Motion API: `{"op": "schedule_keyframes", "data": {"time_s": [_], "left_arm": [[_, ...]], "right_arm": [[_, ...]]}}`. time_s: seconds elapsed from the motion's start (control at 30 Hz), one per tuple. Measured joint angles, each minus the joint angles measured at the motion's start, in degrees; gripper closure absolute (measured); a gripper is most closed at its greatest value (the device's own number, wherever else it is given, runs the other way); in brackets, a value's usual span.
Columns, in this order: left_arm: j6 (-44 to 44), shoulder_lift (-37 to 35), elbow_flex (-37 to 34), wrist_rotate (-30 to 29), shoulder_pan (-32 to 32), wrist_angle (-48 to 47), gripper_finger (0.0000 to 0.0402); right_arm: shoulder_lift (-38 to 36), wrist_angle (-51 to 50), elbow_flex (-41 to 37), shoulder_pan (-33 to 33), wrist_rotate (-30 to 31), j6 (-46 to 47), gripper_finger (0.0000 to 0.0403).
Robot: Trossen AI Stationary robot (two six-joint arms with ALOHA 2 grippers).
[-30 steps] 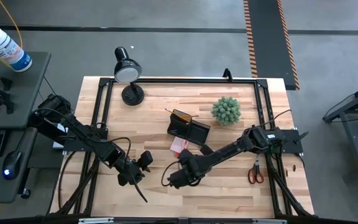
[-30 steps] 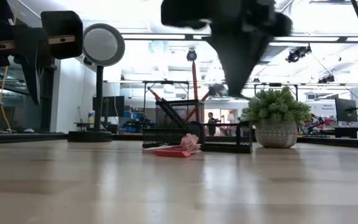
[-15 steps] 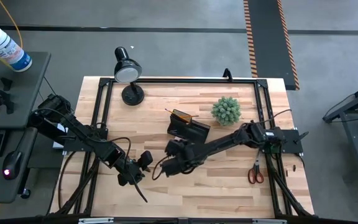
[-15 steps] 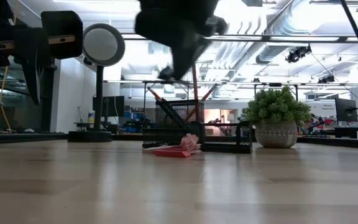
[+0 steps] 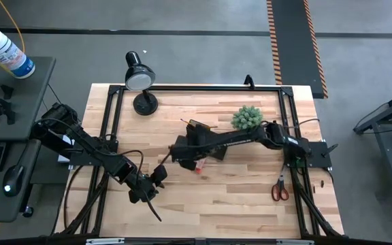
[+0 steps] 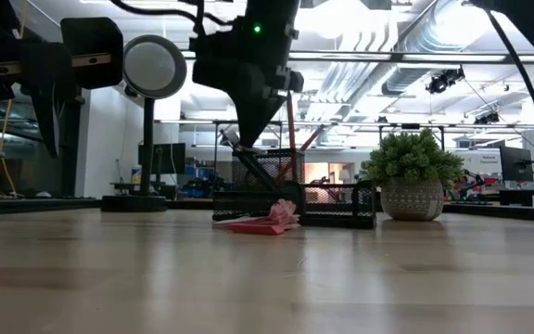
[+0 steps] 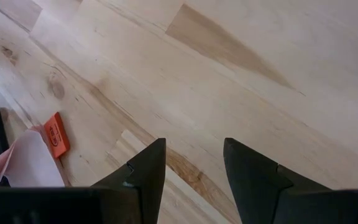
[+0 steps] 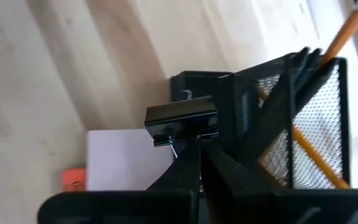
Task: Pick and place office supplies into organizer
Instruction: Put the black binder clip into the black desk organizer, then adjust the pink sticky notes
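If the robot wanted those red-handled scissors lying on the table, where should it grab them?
Probably the narrow middle of the red-handled scissors, near the pivot, coming straight down. They lie flat on the wooden table, so open fingers could straddle them there; the handle loops look wider.

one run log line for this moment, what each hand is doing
right hand: shut on binder clip, above organizer | left hand: open, empty, over bare table | scissors: on table

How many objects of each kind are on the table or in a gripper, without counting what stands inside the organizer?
Desk lamp: 1
Plant: 1
Organizer: 1
Scissors: 1
Pink sticky-note pad: 1
Binder clip, in right gripper: 1
Small orange-red block: 1
Total: 7
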Motion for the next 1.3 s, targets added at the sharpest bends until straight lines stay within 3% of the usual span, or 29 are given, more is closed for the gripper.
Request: {"op": "schedule_keyframes", "data": {"time_s": [0.87, 1.3], "left_arm": [[-2.07, 0.00, 0.02, 0.66, -0.02, -1.53, 0.0252], [-3.13, 0.00, 0.02, 0.66, -0.02, -2.58, 0.0252]], "right_arm": [[-0.02, -4.56, 0.02, -5.76, -2.40, 6.15, 0.0401], [-0.06, -4.54, 0.04, -5.27, -2.57, 5.87, 0.0363]]}}
